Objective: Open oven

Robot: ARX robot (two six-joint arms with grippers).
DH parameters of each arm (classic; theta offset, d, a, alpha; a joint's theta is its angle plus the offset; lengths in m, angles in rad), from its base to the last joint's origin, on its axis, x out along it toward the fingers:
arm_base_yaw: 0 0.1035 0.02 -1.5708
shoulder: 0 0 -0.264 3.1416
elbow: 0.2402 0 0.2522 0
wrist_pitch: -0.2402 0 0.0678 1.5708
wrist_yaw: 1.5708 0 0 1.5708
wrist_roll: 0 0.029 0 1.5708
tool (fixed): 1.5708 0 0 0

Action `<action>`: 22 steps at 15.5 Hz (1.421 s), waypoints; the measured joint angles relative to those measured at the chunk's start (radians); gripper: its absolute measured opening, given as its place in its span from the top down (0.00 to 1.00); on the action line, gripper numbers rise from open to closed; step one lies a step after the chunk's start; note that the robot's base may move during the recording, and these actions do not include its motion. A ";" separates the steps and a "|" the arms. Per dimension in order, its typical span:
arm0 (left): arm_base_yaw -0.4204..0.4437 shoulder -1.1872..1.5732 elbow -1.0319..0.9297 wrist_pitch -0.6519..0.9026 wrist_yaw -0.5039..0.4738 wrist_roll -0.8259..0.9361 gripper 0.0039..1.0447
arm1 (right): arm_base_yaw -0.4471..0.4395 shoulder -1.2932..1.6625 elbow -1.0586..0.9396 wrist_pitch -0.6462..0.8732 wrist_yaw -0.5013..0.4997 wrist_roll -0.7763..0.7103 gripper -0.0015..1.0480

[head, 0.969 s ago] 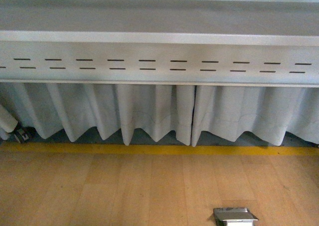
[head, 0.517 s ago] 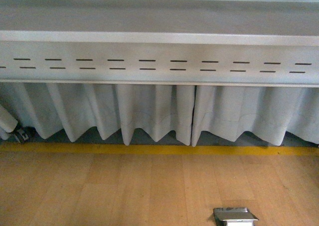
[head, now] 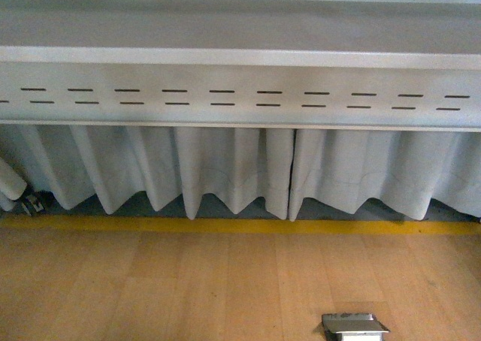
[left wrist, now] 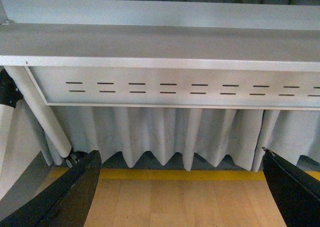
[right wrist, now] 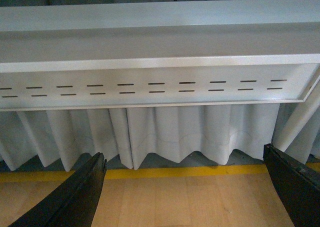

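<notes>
The oven is out of view in every frame. My left gripper [left wrist: 182, 187] is open and empty, its two black fingers [left wrist: 65, 197] spread wide over a wooden floor [left wrist: 180, 202]. My right gripper [right wrist: 182, 189] is open and empty too, its black fingers [right wrist: 75, 199] spread wide over the same floor [right wrist: 185, 202]. Neither arm shows in the front view.
A grey metal table frame with rows of slots [head: 240, 93] spans the view, with a white pleated curtain [head: 240, 168] hanging below it. A yellow floor stripe [head: 240, 225] runs along its foot. A metal floor box [head: 353, 326] sits low right. A white leg with a caster [left wrist: 47, 122] stands left.
</notes>
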 joint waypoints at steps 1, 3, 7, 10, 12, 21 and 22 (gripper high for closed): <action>0.000 0.000 0.000 0.000 0.000 0.000 0.06 | 0.000 0.000 0.000 0.000 0.000 0.000 0.06; 0.000 0.000 0.000 0.000 0.000 0.000 0.06 | 0.000 0.000 0.000 0.000 0.000 0.000 0.06; 0.000 0.000 0.000 0.000 0.000 0.000 0.06 | 0.000 0.000 0.000 0.000 0.000 0.000 0.06; 0.000 0.000 0.000 0.000 0.000 0.000 0.06 | 0.000 0.000 0.000 0.000 0.000 0.000 0.06; 0.000 0.000 0.000 -0.002 0.000 0.000 0.06 | 0.000 0.000 0.000 -0.002 0.000 0.000 0.06; 0.000 0.000 0.000 0.000 0.000 0.006 0.06 | 0.000 0.000 0.000 0.001 0.000 0.000 0.06; 0.000 0.000 0.000 0.002 0.000 0.005 0.06 | 0.000 0.000 0.000 0.002 0.000 0.000 0.06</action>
